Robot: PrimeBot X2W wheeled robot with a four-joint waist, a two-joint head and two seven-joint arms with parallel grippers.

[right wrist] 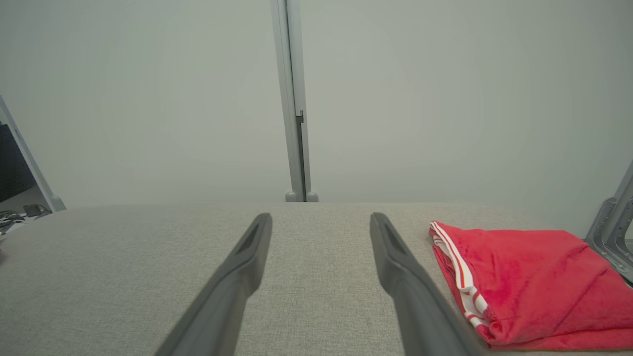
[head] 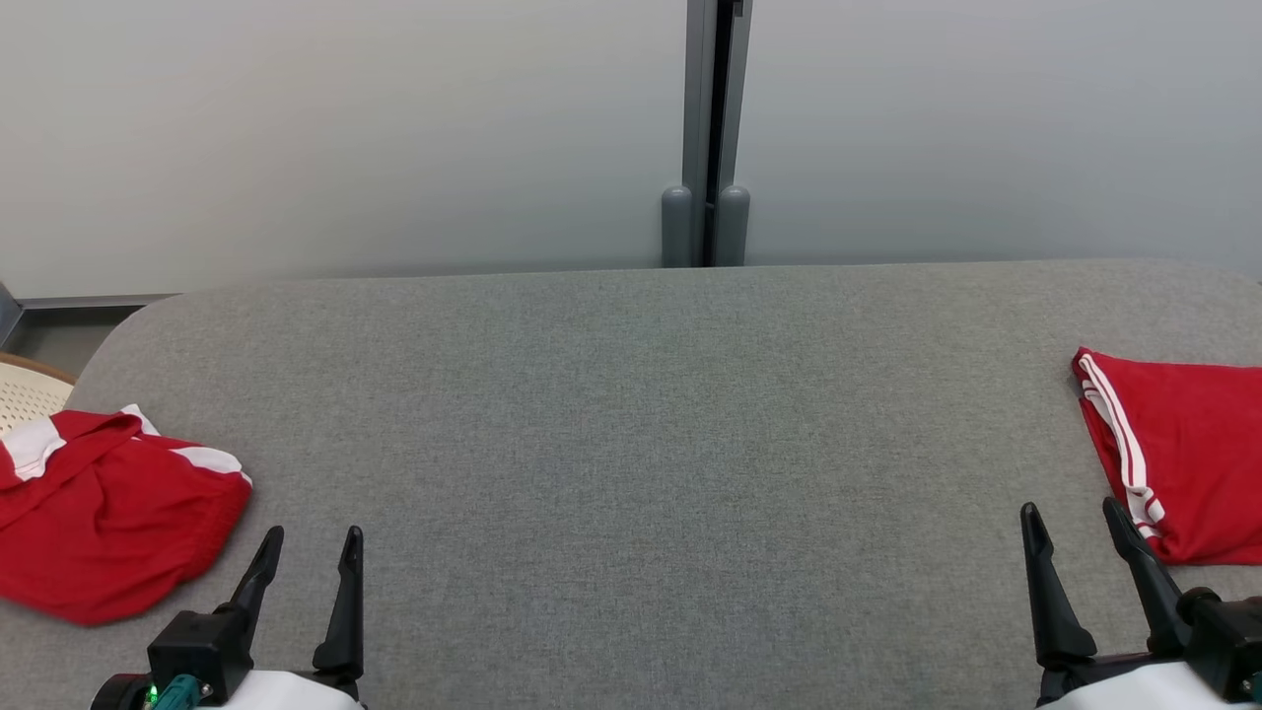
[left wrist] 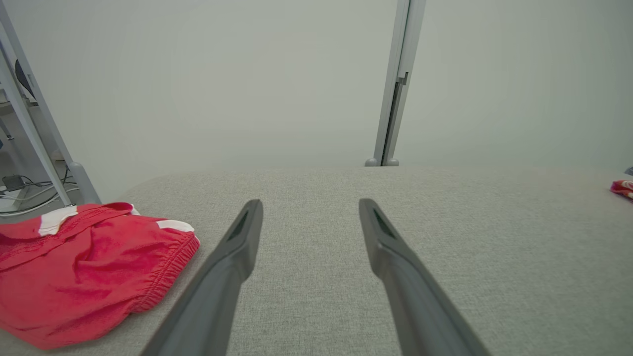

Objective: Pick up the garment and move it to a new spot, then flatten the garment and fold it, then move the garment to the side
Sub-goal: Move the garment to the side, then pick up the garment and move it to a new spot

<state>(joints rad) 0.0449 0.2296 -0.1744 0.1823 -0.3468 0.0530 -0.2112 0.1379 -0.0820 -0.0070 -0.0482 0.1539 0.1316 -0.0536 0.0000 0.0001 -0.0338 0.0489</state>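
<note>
A crumpled red garment (head: 108, 513) with white trim lies at the table's (head: 631, 444) left edge. A folded red garment (head: 1183, 454) lies at its right edge. Along the front edge, the left gripper (head: 314, 537) and the right gripper (head: 1072, 508) are both spread and empty, each just beside its nearer garment.

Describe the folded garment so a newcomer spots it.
On the grey table, look at the right edge, beside the right gripper. The folded garment lies flat there, red with white side stripes; the other garment, far left, is crumpled with white patches.
</note>
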